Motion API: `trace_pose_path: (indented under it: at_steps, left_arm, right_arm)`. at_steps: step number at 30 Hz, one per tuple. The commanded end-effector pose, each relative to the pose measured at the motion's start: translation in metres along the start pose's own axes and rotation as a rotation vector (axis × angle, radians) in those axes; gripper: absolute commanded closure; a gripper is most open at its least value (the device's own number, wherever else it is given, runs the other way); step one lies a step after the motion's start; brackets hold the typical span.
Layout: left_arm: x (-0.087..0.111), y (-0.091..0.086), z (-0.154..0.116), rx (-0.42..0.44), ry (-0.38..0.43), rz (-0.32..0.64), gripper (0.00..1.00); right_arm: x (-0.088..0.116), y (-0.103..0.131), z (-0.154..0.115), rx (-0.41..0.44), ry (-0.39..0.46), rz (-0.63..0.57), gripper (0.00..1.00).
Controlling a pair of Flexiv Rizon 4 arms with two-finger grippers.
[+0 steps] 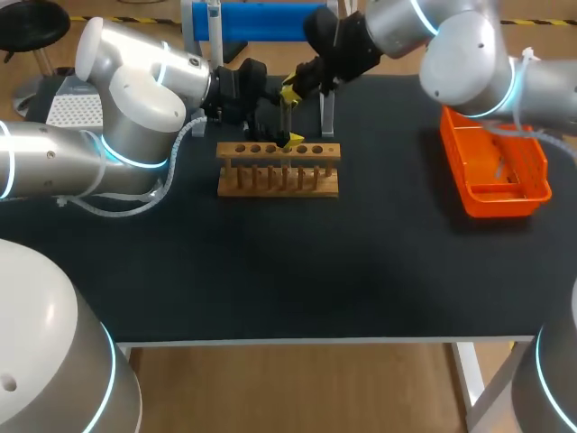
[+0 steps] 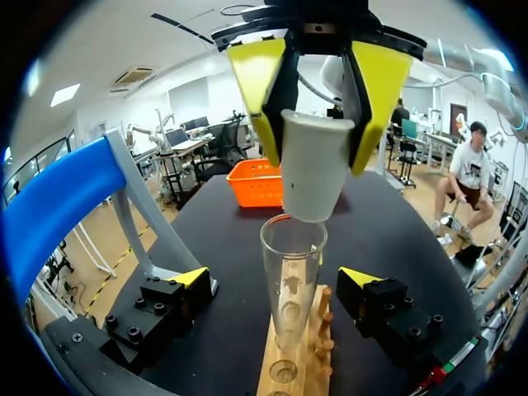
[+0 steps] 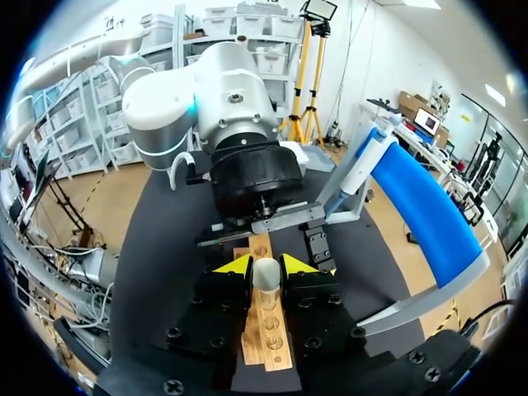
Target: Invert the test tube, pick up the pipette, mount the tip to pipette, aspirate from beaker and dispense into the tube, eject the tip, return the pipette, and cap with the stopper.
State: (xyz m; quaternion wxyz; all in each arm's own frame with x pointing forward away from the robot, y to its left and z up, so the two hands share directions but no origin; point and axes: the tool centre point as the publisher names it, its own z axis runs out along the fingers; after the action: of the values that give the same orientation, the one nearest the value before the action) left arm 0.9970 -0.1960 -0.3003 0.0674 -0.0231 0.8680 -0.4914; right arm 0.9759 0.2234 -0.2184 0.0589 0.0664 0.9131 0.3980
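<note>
A clear test tube [image 2: 293, 285] stands upright in the wooden rack [image 1: 279, 170] with its mouth up. My left gripper [image 2: 275, 279] is open, one yellow tip on each side of the tube and apart from the glass. Directly above the mouth hangs a white stopper [image 2: 312, 169], narrow end down, and my right gripper [image 3: 266, 266] is shut on it. In the right wrist view the stopper [image 3: 266, 274] sits between the yellow tips over the rack [image 3: 266, 334]. In the head view both grippers meet at the rack's back edge, the right gripper [image 1: 288, 93] above the left gripper [image 1: 285, 135].
An orange tray [image 1: 539, 170] lies at the table's right side. A blue stand [image 1: 261, 18] rises at the back edge, behind the rack. The rack has several vacant holes. Black tabletop stretches in front of the rack.
</note>
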Motion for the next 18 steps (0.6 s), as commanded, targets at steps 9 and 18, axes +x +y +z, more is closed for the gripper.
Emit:
trace_pose_path:
  at_steps: [9, 18]
  left_arm:
    - [-0.0003, 0.0005, 0.0007, 0.001, 0.000, 0.000, 0.00]
    - [-0.0003, 0.0005, 0.0007, 0.001, 0.000, 0.000, 0.00]
  right_arm:
    - [0.0007, -0.0076, 0.0125, 0.031, 0.014, -0.002, 1.00]
    - [-0.0028, -0.0024, 0.0091, 0.014, 0.005, 0.003, 1.00]
